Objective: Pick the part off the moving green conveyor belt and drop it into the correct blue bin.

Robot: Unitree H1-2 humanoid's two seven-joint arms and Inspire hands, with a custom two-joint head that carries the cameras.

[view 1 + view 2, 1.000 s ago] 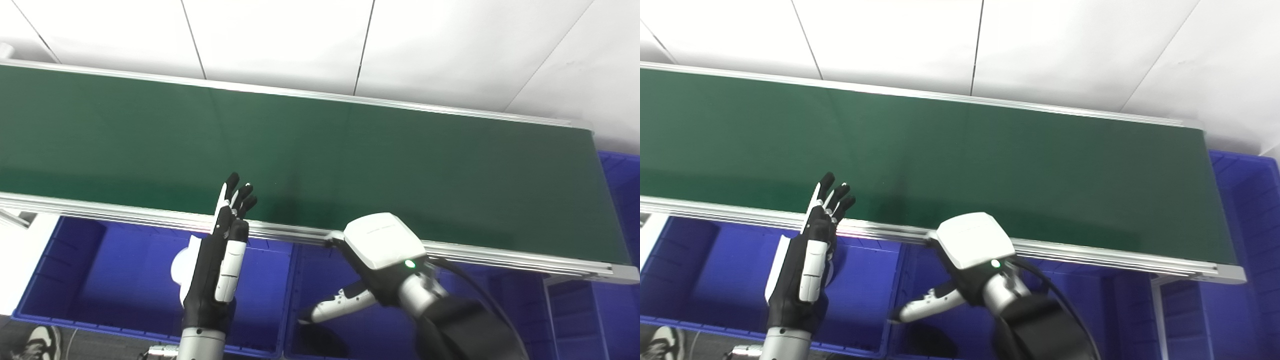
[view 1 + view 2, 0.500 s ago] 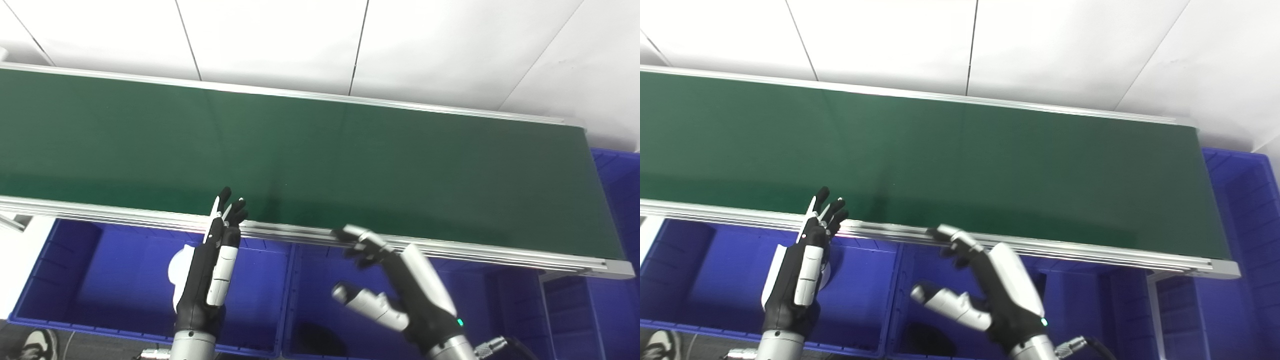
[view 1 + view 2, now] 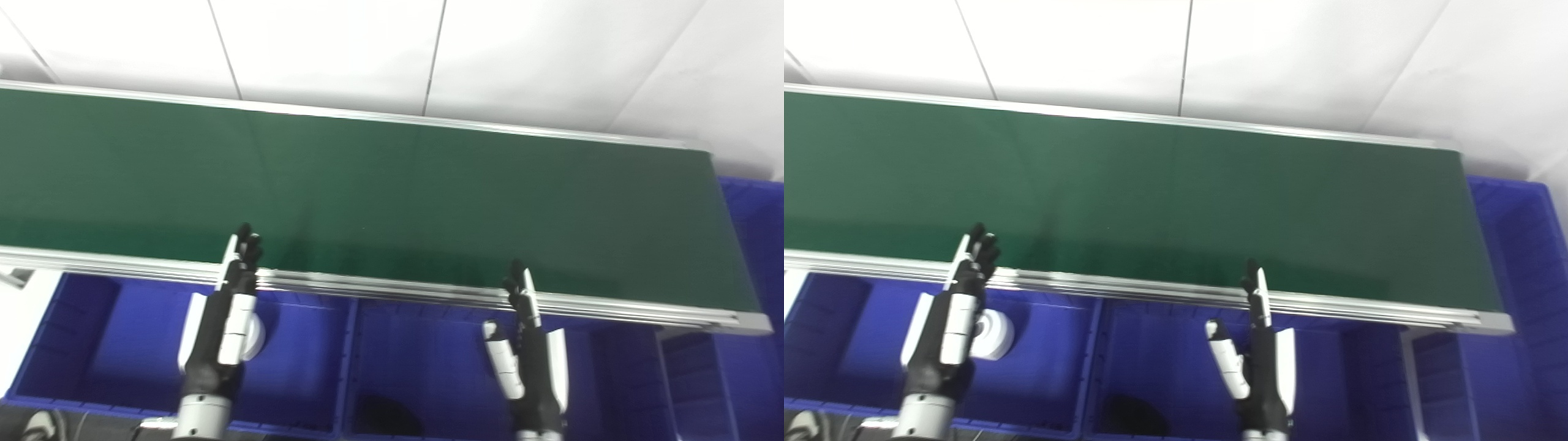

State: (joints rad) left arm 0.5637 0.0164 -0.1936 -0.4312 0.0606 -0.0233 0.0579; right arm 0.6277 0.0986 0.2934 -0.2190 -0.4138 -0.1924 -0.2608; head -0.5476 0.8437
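Since a second ago the right hand [image 3: 530, 361] has turned from palm-down over the middle bin to an upright pose, edge-on to the cameras, and has shifted to the right; the left hand [image 3: 220, 334] has also dropped slightly and moved left. Both hands now stand vertical in front of the green conveyor belt [image 3: 392, 196], their fingertips reaching up to its near aluminium rail [image 3: 380, 288]. The left hand's fingers [image 3: 245, 245] are straight and released, holding nothing. The right hand's fingers [image 3: 520, 288] are likewise extended, with the thumb standing out to the side, and grip nothing.

No part shows on the belt surface, which runs bare from the left edge to its right end. A round white part [image 3: 992, 334] lies in the left blue bin [image 3: 92, 343], just beside and partly behind the left hand. In the middle blue bin [image 3: 416, 361] a dark object [image 3: 383, 416] sits near the front wall; its shape is too blurred to make out. A further blue bin [image 3: 756, 245] stands past the right end of the belt, and another compartment [image 3: 692, 392] lies below it on the right. Behind the belt are white wall panels [image 3: 337, 49]. A shoe [image 3: 37, 425] shows at the bottom left corner on the floor.
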